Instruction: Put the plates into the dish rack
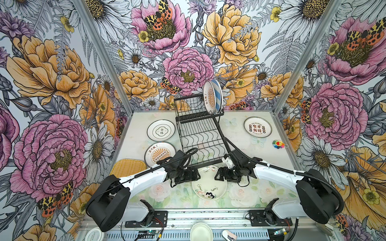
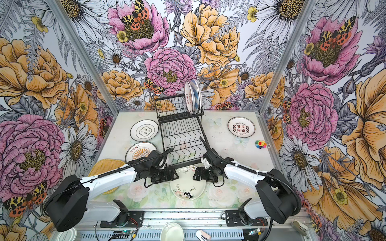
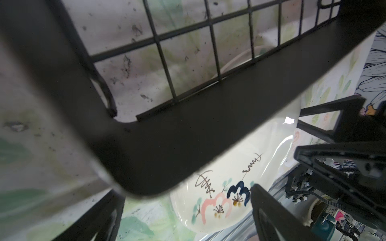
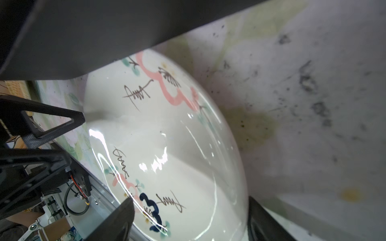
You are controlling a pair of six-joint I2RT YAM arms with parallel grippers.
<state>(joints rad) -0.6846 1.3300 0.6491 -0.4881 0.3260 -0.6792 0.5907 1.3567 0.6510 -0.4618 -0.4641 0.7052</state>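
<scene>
doodled plate flat between left claw and right claw, seemingly ungripped

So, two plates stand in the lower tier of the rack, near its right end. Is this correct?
No. The two plates stand in the upper tier of the dish rack, near its right end; both top views show it.
</scene>
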